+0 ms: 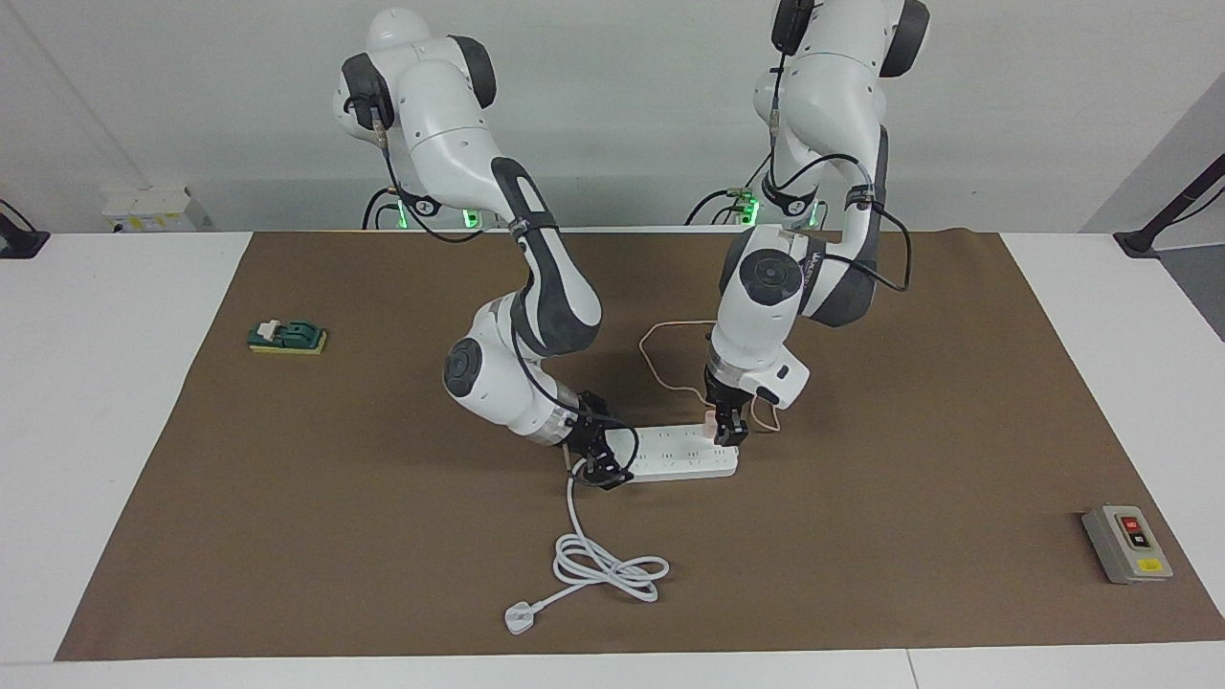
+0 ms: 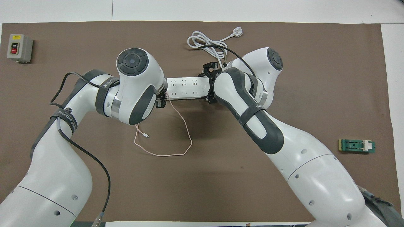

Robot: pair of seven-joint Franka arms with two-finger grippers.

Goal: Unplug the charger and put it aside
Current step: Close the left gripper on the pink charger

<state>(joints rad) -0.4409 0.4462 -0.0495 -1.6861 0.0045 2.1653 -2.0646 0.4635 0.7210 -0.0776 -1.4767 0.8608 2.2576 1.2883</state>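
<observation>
The white power strip (image 1: 684, 455) lies mid-mat and also shows in the overhead view (image 2: 186, 88). The pale pink charger (image 1: 707, 425) is plugged into its end toward the left arm; in the overhead view my left wrist hides it. My left gripper (image 1: 730, 433) comes straight down and is closing on the charger. The thin pink cable (image 2: 186, 148) loops from the charger toward the robots. My right gripper (image 1: 601, 464) clasps the strip's cord end, one finger on each long side (image 2: 209, 84).
The strip's thick white cord (image 1: 612, 566) lies coiled farther from the robots, ending in a plug (image 1: 522, 619). A grey button box (image 1: 1127, 544) sits near the mat's corner at the left arm's end. A green block (image 1: 287, 337) lies at the right arm's end.
</observation>
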